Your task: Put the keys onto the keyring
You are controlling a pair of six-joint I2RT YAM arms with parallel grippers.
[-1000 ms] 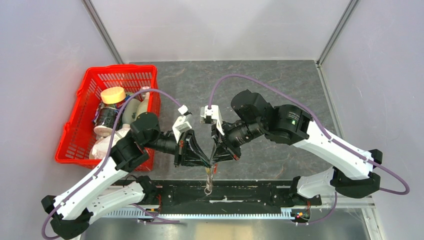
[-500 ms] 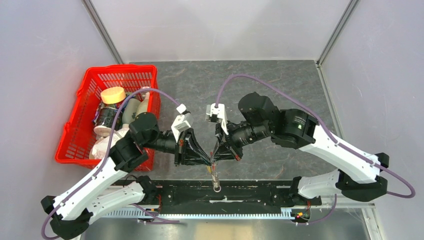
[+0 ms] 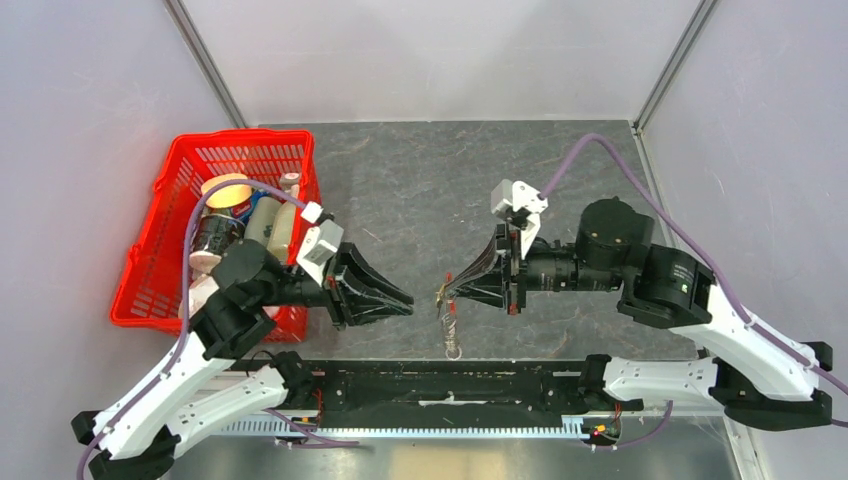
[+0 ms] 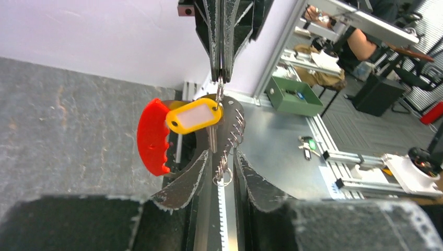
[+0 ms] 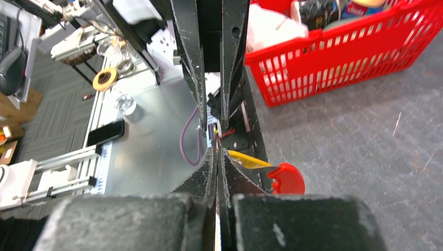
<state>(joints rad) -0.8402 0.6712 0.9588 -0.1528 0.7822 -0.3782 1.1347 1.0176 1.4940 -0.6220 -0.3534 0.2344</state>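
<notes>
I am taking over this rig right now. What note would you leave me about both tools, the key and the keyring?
Left tool: open, empty, apart from the bunch.
Right tool: shut on the top of the keyring, which hangs freely with its red tag and a yellow tag.
Key: probably the slim metal piece hanging behind the yellow tag.
Done: threading, it seems; I cannot confirm it.
Left: check that the key sits on the ring, then set the bunch down.
</notes>
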